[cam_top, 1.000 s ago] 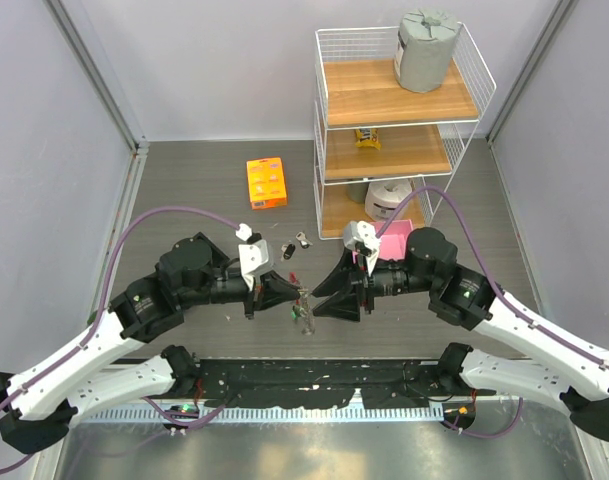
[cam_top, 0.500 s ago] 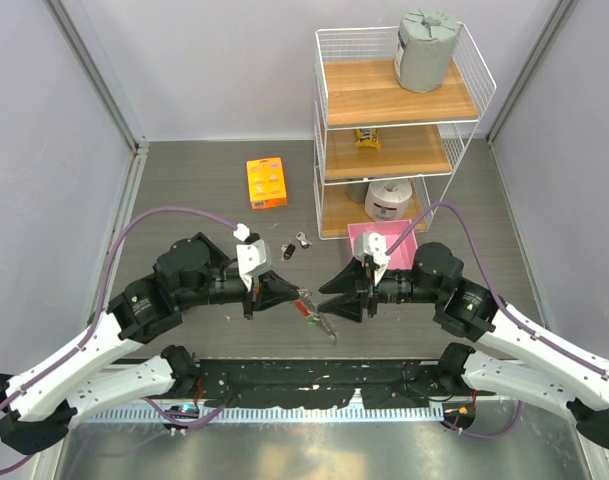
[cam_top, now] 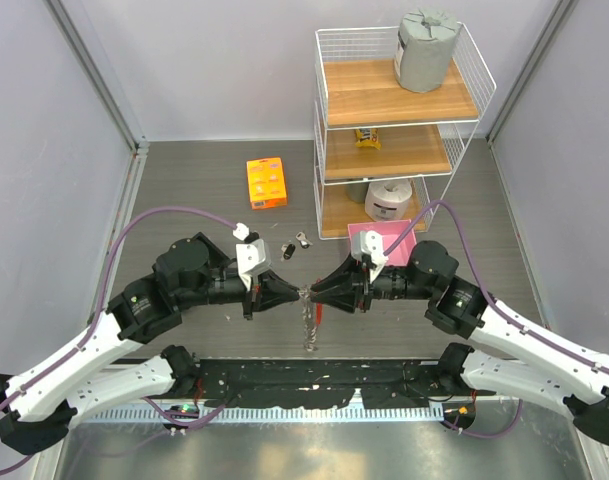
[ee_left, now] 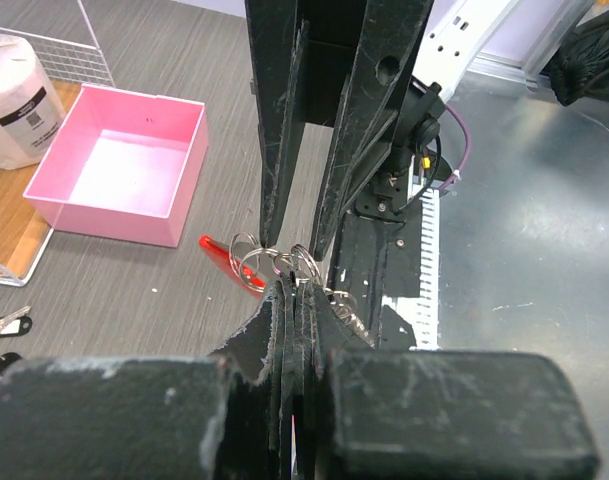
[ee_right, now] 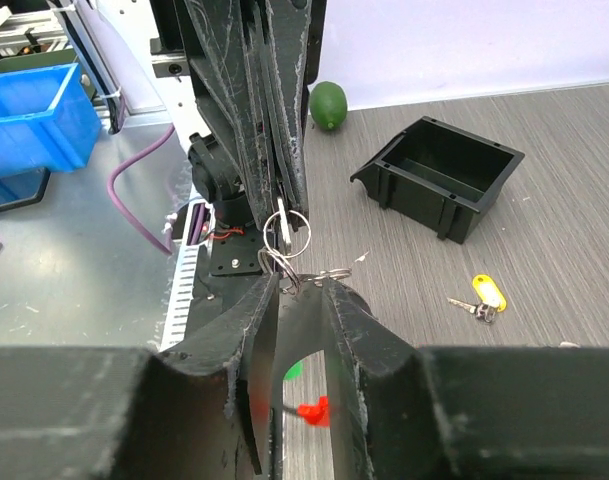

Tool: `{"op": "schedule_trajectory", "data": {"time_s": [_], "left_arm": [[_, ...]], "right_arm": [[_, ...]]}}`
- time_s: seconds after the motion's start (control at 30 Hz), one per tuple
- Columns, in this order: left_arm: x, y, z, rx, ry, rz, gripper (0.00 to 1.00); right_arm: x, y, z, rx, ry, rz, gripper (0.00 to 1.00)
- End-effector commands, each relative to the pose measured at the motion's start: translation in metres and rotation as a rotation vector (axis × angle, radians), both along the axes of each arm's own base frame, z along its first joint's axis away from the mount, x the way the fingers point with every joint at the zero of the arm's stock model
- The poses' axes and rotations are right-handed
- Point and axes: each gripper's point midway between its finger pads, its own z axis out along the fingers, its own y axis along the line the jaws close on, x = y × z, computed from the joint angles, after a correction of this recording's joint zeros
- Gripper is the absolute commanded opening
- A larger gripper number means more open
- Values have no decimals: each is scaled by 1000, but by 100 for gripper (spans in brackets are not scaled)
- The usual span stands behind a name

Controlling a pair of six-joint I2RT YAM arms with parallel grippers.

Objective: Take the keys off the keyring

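L claw (cam_top: pixel 296 293) & R claw (cam_top: pixel 313 292) meet tip to tip above the grey wood-grain bench (cam_top: pixel 184 200). Both have black, wedge-shaped fingers in scuffed matte plastic.

L claw's fingers are pressed flat together w/ no slit btwn them, nipping a thin silvery wire loop of the keyring (ee_left: pixel 284 263) right at the tips. R claw's fingers (ee_left: pixel 274 150) stand a narrow slit apart w/ more round loops sitting in that slit (whether they actually bite the wire, can't tell).

The red strap (ee_left: pixel 222 252) is glossy & curved. It hangs just below the two tips, a bit to R claw's side in the top view. The keys (cam_top: pixel 307 335) are slim silvery metal on a short chain, dangling straight down under the meeting point. Can't tell if their lower end touches the bench.

Loose keys (cam_top: pixel 302 238), small and one dark-headed, lie flat beyond the claw tips & well apart from them. Past R claw sits a pink tray (ee_left: pixel 104 222), square w/ smooth plastic walls, beside a white wire rack (cam_top: pixel 317 100) w/ wooden shelves. An orange box (cam_top: pixel 267 182) lies further out beyond L claw.

In R wrist view, right of R claw's fingers, are a yellow-tagged key (ee_right: pixel 481 297) & a black angular bin (ee_right: pixel 414 190). A green round thing (ee_right: pixel 327 105) is beyond those.
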Motion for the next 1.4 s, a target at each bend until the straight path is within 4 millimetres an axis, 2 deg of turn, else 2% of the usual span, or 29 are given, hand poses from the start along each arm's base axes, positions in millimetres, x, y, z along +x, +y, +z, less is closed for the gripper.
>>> {"op": "schedule_trajectory", "data": {"time_s": [0.0,0.27,0.47,0.63,0.8,0.97,1.23,1.37], "left_arm": [[-4,-1,40,-106,-64,-21,0],[-5,0,43,-111,-67,-21,0],[-5,-1,44,-112,-70,-25,0],[-6,-1,43,-109,-66,-29,0],[-6,-2,42,-106,-61,-34,0],[-7,-1,41,-106,-58,-35,0],[-6,-2,38,-102,-53,-34,0],[-6,-3,35,-96,-48,-36,0]], "right_arm": [[-5,4,21,64,-65,38,29],[-11,6,17,45,-49,69,29],[-12,9,17,41,-41,78,22],[-11,11,16,35,-36,75,25],[-11,11,19,38,-40,77,23],[-11,9,21,43,-44,69,28],[-13,8,26,54,-53,75,28],[-14,7,29,58,-54,80,19]]}}
